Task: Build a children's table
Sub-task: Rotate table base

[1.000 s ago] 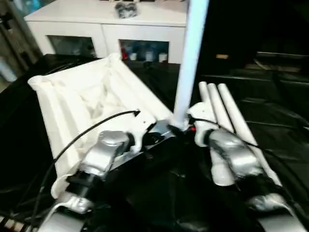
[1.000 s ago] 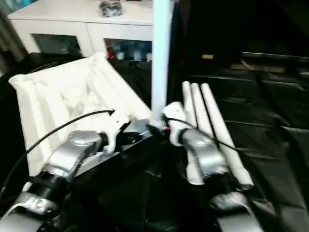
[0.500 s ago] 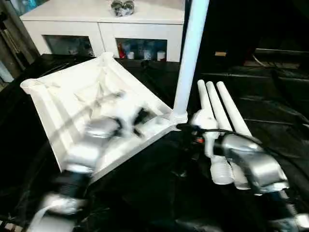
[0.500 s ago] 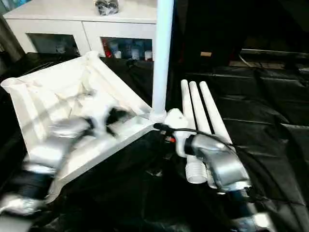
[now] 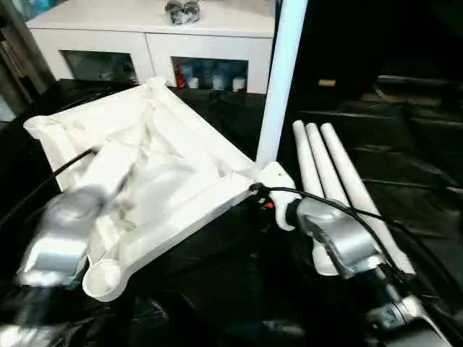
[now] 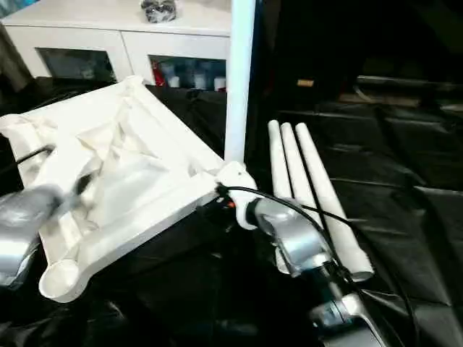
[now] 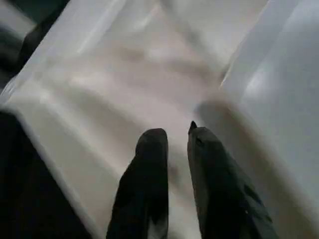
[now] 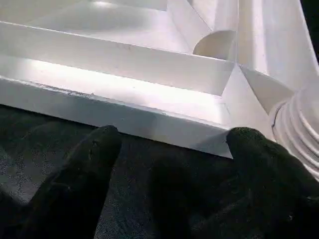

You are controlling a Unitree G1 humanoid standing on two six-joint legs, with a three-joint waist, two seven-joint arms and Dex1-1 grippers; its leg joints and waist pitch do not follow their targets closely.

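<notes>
Since a second ago the left arm has swung from the upright leg's (image 5: 278, 94) socket to frame left; the left gripper (image 7: 177, 137), nearly together, hovers over the upturned tabletop (image 5: 145, 173) at centre-left. Right gripper (image 8: 169, 144) gapes beside its edge. Three loose legs (image 5: 336, 173) lie parallel, running diagonally, right of centre. One white cabinet (image 5: 155, 40) stands behind.

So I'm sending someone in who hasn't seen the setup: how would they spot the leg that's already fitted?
Find the white tabletop lying underside up on the black cover, in front of the white cabinet. At its corner nearest the three loose legs, one leg stands upright in its socket. The others lie flat side by side.
</notes>
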